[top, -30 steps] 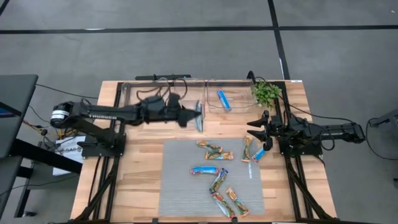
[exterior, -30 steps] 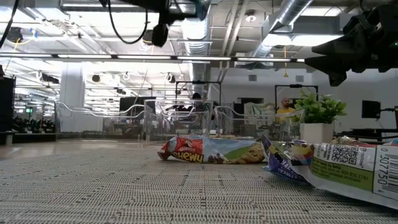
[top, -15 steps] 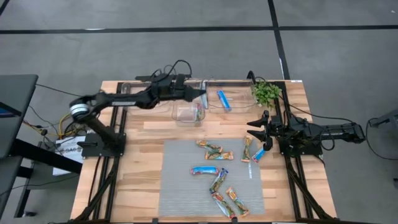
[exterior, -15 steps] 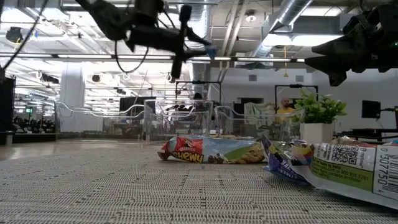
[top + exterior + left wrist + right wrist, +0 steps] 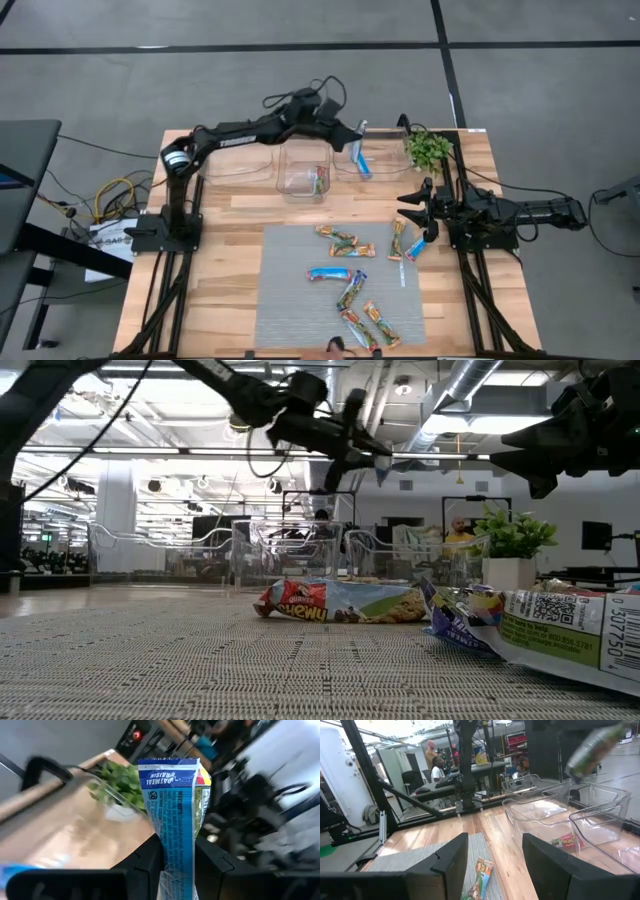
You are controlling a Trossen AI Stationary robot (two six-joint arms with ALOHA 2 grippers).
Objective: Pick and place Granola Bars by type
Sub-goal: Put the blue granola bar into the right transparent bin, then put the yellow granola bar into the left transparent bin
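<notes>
My left gripper (image 5: 356, 130) is above the far side of the right clear bin (image 5: 378, 168), shut on a bright blue granola bar (image 5: 175, 815). That bin holds another blue bar (image 5: 358, 161). The middle bin (image 5: 298, 176) holds one green/orange bar (image 5: 319, 181). Several bars lie flat on the grey mat, among them a blue one (image 5: 328, 273) and green/orange ones (image 5: 352, 250). My right gripper (image 5: 408, 206) waits open at the mat's right edge, above a blue bar (image 5: 415, 248). My left gripper pinches the blue bar between its two fingers (image 5: 216, 862), which lie on the bar's flat faces at its lower part (image 5: 176, 870). The printed end (image 5: 170, 772) sticks out well beyond the fingertips. The bar is lifted clear, above the right bin.
A third clear bin (image 5: 232, 163) stands left of the middle one. A small green plant (image 5: 428, 148) sits at the far right corner, close to the right bin. The grey mat (image 5: 290, 320) covers the near half. People show in the room behind the table.
My left arm has swung from over the middle bin toward the table's far edge and right, and now reaches over the right bin. It has carried the blue bar along and has turned on the way. The right arm has kept still.
</notes>
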